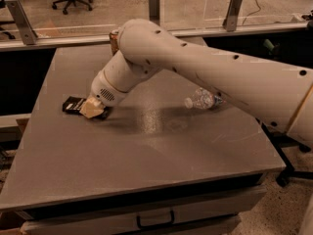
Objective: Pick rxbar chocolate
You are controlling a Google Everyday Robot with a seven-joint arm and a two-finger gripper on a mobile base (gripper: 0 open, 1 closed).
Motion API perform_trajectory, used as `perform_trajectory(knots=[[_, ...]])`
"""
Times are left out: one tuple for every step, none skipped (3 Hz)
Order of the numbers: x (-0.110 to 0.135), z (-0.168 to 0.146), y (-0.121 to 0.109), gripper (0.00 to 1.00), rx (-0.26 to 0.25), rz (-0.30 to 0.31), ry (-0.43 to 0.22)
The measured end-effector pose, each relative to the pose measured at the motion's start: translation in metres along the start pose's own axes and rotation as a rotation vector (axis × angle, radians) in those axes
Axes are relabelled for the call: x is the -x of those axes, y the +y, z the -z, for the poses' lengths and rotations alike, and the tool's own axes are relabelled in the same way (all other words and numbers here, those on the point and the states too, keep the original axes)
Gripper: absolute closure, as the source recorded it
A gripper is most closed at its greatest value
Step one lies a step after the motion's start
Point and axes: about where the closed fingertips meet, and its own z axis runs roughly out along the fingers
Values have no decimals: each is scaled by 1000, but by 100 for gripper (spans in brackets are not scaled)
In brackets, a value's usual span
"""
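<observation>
The rxbar chocolate (73, 105) is a flat black wrapper with white lettering, lying on the grey table (146, 151) at its left side. My gripper (92, 109) is down on the bar's right end, its tan fingers covering that end. The white arm reaches in from the right across the table. The bar's left half shows; the rest is hidden under the gripper.
A clear plastic water bottle (201, 100) lies on its side right of centre. An orange-brown can (114, 41) stands at the back, mostly hidden behind the arm. A glass barrier with metal posts runs along the table's far edge. A drawer handle (155, 221) shows below the front edge.
</observation>
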Motion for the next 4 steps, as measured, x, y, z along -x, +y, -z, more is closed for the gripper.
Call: perform_trajectory(knots=[[0,0,0,100,0,0,0],[0,0,0,100,0,0,0],[0,0,0,100,0,0,0],[0,0,0,82,0,0,0]])
